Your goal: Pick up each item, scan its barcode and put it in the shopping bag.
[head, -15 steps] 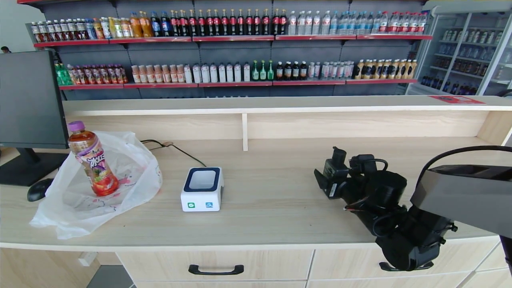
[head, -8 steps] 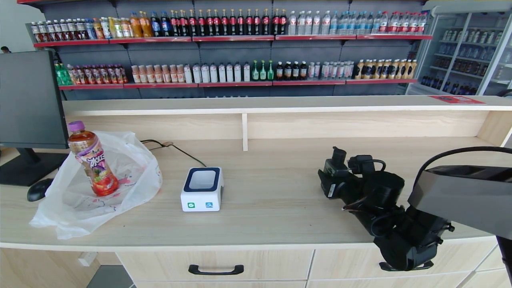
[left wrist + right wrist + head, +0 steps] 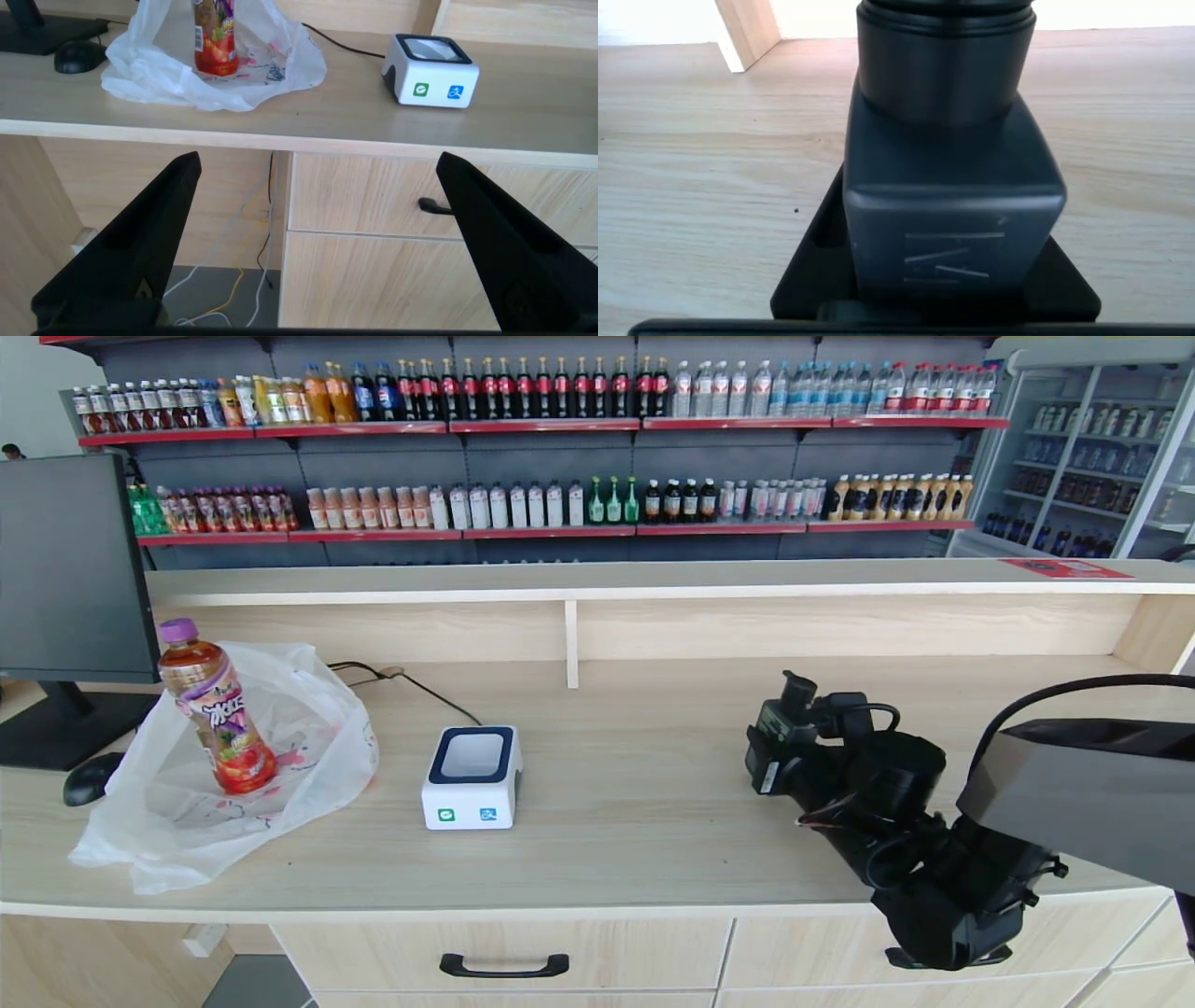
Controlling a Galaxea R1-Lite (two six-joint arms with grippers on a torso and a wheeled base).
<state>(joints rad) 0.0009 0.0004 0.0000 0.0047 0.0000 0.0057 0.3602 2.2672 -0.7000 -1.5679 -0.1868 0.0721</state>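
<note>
Bottle (image 3: 217,709) stands upright in the bag (image 3: 177,831) at the scanner's (image 3: 471,777) 9 o'clock; right gripper (image 3: 782,733), grip impossible to tell, at its 3 o'clock; left gripper (image 3: 318,163) spread empty before the drawers (image 3: 374,201)

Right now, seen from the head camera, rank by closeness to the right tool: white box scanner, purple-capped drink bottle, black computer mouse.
From the right tool:
1. White box scanner, mid-counter.
2. Purple-capped drink bottle, left side.
3. Black computer mouse, far left edge.
</note>
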